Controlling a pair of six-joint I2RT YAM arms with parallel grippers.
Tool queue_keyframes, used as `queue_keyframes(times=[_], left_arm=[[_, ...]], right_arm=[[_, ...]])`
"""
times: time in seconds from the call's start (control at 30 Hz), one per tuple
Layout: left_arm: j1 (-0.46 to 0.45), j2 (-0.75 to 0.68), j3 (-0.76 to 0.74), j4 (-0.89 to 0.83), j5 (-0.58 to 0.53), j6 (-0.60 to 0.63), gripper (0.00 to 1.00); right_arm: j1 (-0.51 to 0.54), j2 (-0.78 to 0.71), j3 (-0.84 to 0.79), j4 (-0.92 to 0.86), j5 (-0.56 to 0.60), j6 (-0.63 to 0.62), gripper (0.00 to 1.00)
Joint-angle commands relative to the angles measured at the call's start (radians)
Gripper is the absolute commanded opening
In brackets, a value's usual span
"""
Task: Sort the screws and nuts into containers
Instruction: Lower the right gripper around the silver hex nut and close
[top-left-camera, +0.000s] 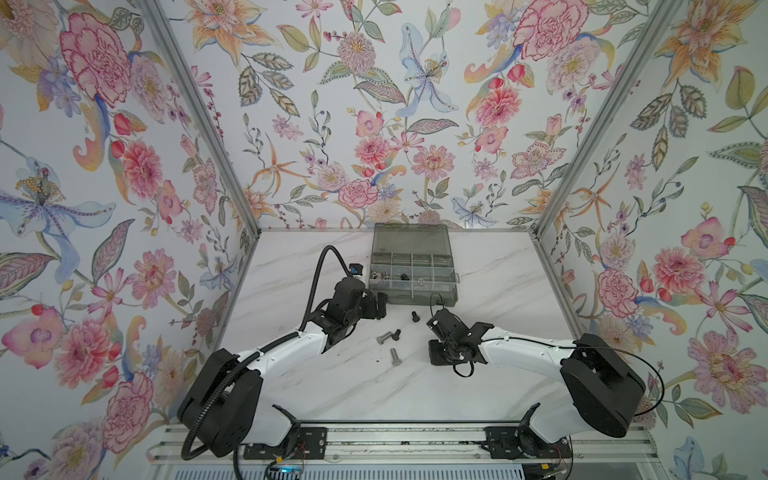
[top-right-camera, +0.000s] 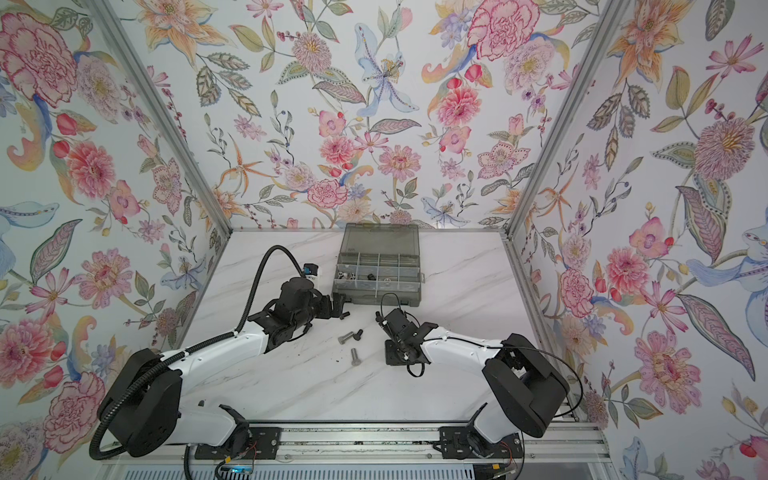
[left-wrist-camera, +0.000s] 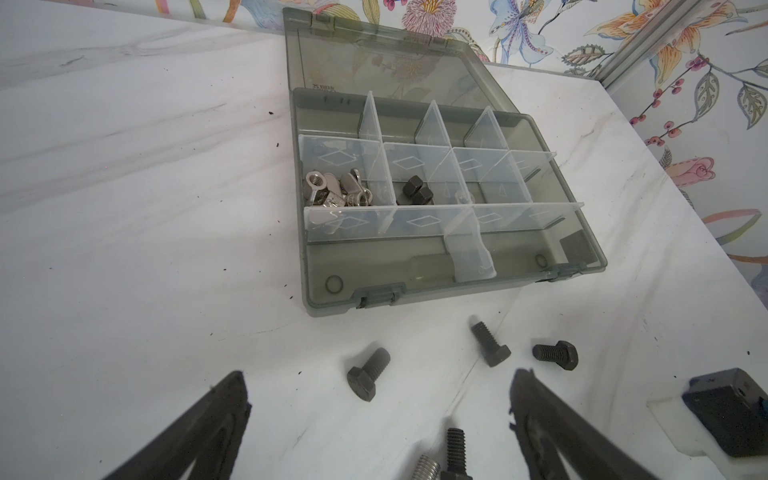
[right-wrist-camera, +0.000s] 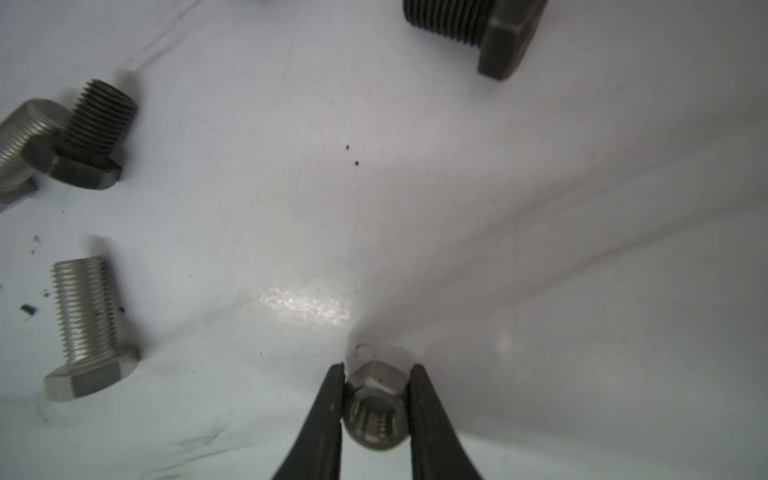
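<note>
My right gripper (right-wrist-camera: 378, 366) is shut on a silver cap nut (right-wrist-camera: 376, 409), low over the white table. In both top views it sits right of the loose screws (top-left-camera: 432, 324) (top-right-camera: 379, 320). My left gripper (left-wrist-camera: 380, 374) stands open near the box's front left corner (top-left-camera: 380, 305), with a black screw (left-wrist-camera: 368, 374) on the table just beyond its tips. More black screws (left-wrist-camera: 490, 345) (left-wrist-camera: 557, 355) and silver screws (top-left-camera: 395, 356) (right-wrist-camera: 85, 328) lie loose. In the smoky-grey organizer box (top-left-camera: 415, 297) (left-wrist-camera: 415, 291), one cell holds silver wing nuts (left-wrist-camera: 336, 191) and the neighbouring cell holds black hex nuts (left-wrist-camera: 417, 191).
The box's lid (top-left-camera: 409, 239) is folded back toward the rear wall. A black and a silver screw touch each other (top-left-camera: 390, 336) between the two arms. Floral walls enclose the table on three sides, and a metal rail (top-left-camera: 399, 444) runs along the front.
</note>
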Motion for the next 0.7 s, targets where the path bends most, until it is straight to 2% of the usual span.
queue_keyframes(times=[0.0, 0.37, 0.67], left_arm=[[0.017, -0.023, -0.003, -0.002, 0.004, -0.008, 0.99], [0.016, -0.034, -0.012, -0.003, -0.006, -0.009, 0.99], [0.018, -0.031, -0.011, -0.004, -0.004, -0.01, 0.99]], right_arm=[[0.004, 0.02, 0.028, -0.025, 0.018, -0.031, 0.1], [-0.011, 0.025, 0.044, -0.017, 0.01, -0.056, 0.09], [-0.068, 0.022, 0.089, -0.006, -0.015, -0.114, 0.08]])
